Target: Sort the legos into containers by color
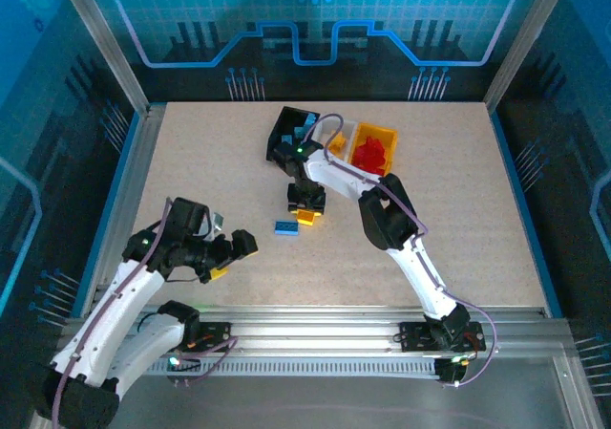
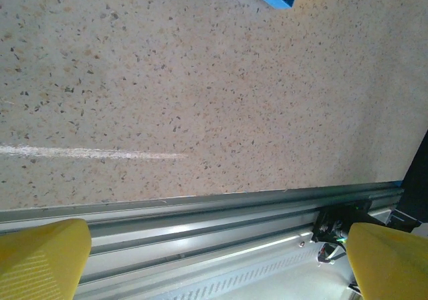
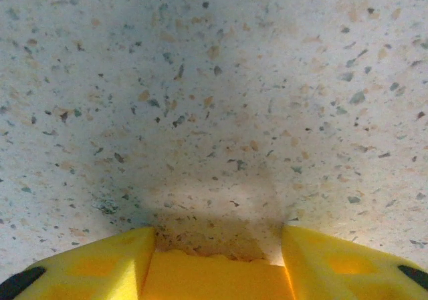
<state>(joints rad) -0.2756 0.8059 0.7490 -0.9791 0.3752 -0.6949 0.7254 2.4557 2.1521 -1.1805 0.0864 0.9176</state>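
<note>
Right gripper [image 1: 305,205]: down at mid-table, just in front of the bins, yellow fingers [image 3: 87,270] pressed onto both sides of a yellow-orange brick [image 3: 215,278].
Yellow-orange brick: flat on the table [image 1: 458,209], fills the gap between the fingers, smooth side facing the wrist camera.
Blue brick [image 1: 284,227]: loose on the table, just beside the yellow-orange brick on the side toward the left edge; touching or apart, cannot tell.
Left gripper [image 1: 234,257]: above the table by the near-left corner, jaws spread wide, nothing between them.
Left wrist view: both yellow fingertips [image 2: 40,260] at the frame's bottom corners, near-edge rail [image 2: 200,220] between them, blue brick at top.
Black bin [image 1: 286,135]: toward the far edge, about midway across; blue bricks [image 1: 307,123] inside.
White bin [image 1: 344,133]: joined next to black; orange pieces [image 1: 336,145] inside, partly hidden by the right arm.
Yellow-orange bin [image 1: 389,135]: right end of the row; red bricks [image 1: 374,152] piled inside.
</note>
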